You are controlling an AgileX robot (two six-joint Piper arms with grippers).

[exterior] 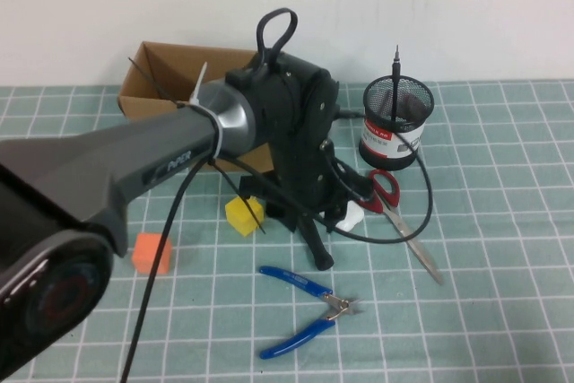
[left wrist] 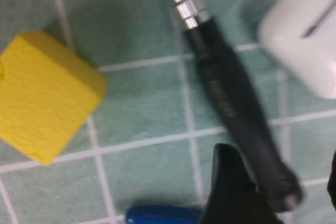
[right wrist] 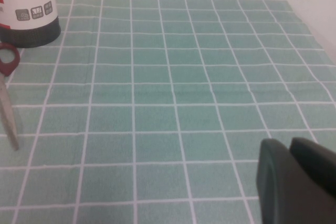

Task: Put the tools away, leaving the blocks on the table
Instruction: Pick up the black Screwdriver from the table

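Screwdriver (left wrist: 236,108) between open left hand (left wrist: 278,187) fingers

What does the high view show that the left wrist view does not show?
Of these two views, only the high view shows the orange block, the scissors, the mesh cup holding a thin pick, the cardboard box and the whole blue pliers. Both views show the black screwdriver lying on the table close to the left gripper, whose jaws are open. Both show the yellow block, the white case and the green table. The right gripper, shut, appears in neither.
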